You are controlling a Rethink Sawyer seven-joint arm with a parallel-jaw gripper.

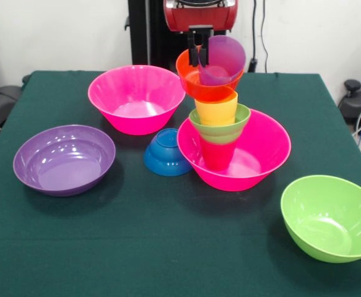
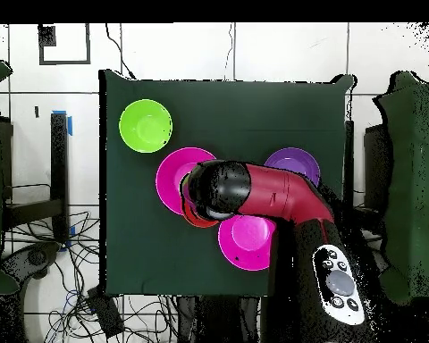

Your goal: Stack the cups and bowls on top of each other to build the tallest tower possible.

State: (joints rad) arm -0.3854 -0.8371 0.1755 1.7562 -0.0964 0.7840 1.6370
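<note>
One pincer (image 1: pixel 199 54) comes down from above w/ black fingers straddling the purple cup's (image 1: pixel 223 59) rim, cup tilted inside the orange bowl (image 1: pixel 195 83) atop the stack. Below: yellow cup (image 1: pixel 216 111), sm green bowl (image 1: pixel 223 130), red cup (image 1: pixel 217 153), all in a pink bowl (image 1: pixel 264 154). Blue bowl (image 1: pixel 165 151) sits upside down; 2nd pink bowl (image 1: pixel 137 99), purple bowl (image 1: pixel 64 159), lime bowl (image 1: pixel 330 218) sit apart on the surface (image 1: pixel 155 247).

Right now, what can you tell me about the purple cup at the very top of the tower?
The purple cup is see-through purple plastic, wide at its mouth. It sits tilted inside the orange bowl, the tower's top piece, its mouth facing up and sideways. The black claw hangs right at its rim, pinching it between its fingers. From overhead, the arm hides the cup.
</note>
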